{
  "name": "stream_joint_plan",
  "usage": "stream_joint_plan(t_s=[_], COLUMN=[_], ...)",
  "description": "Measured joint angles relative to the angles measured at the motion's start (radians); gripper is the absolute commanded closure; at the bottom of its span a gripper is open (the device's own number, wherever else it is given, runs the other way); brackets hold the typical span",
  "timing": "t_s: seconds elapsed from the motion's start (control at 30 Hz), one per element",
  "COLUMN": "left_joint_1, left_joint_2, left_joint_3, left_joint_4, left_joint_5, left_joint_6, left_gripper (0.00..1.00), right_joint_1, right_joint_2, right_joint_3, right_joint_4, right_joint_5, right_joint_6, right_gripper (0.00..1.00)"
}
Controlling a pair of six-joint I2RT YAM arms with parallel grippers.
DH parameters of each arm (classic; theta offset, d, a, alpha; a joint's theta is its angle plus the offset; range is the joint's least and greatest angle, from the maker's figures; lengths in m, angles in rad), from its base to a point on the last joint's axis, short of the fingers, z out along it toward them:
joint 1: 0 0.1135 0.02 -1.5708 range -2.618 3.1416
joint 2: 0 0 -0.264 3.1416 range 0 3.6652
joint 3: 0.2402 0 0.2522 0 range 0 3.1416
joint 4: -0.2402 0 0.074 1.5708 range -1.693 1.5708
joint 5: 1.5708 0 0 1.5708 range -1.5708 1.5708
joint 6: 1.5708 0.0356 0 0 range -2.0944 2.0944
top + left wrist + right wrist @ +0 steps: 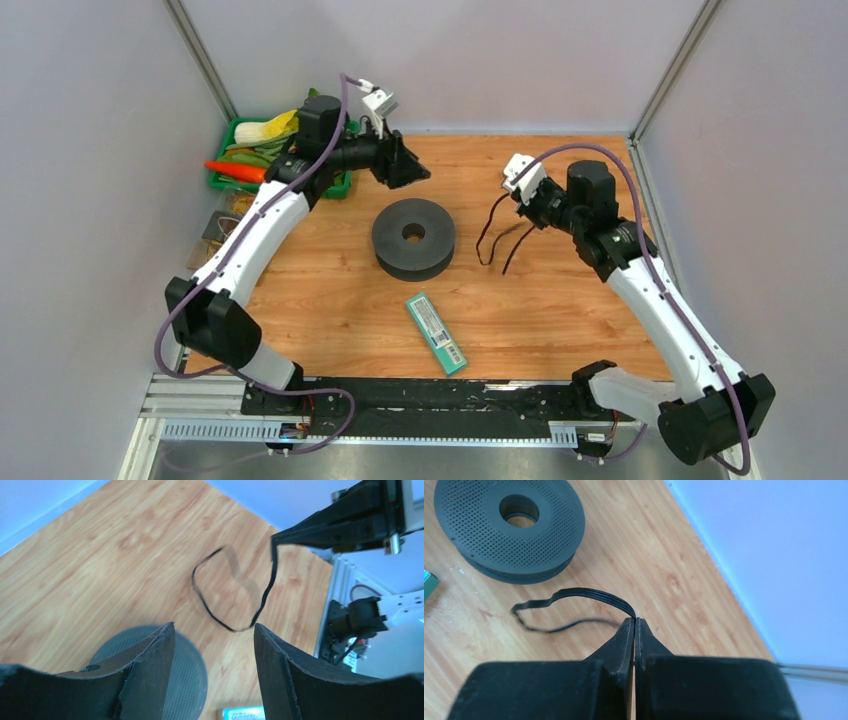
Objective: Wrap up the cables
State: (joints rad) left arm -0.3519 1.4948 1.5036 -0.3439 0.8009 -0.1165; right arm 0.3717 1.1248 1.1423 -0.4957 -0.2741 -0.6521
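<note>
Right hand (pixel 634 622) pinches the cables (pixel 589 593) tight in the air right of the spool. Left hand (pixel 214 626) is wide open. Next it should take hold of the cables.

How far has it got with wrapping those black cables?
Early days. Done: the cables are picked up, pinched in the shut right gripper. In hand: they hang in a loop beside the spool, not touching it. Left: all the winding; the spool is bare and the left gripper hangs open, empty.
</note>
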Motion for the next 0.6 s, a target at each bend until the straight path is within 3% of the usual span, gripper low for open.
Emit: stream_joint_plan(t_s=[0.3,0.6], left_joint_1=[-0.207,-0.319], left_joint_2=[0.247,0.348], left_joint_3=[0.227,0.256], left_joint_4=[0.1,0.132], left_joint_5=[0.048,0.103], left_joint_6=[-0.168,-0.265], left_gripper=[0.36,0.44], right_joint_1=[0.0,0.003], right_joint_2=[-0.113,-0.168], right_joint_3=[-0.076,-0.098], right_joint_4=[0.072,0.089], right_joint_5=[-0.022,-0.055], right_joint_6=[-0.106,-0.123], right_gripper=[1.0,1.0])
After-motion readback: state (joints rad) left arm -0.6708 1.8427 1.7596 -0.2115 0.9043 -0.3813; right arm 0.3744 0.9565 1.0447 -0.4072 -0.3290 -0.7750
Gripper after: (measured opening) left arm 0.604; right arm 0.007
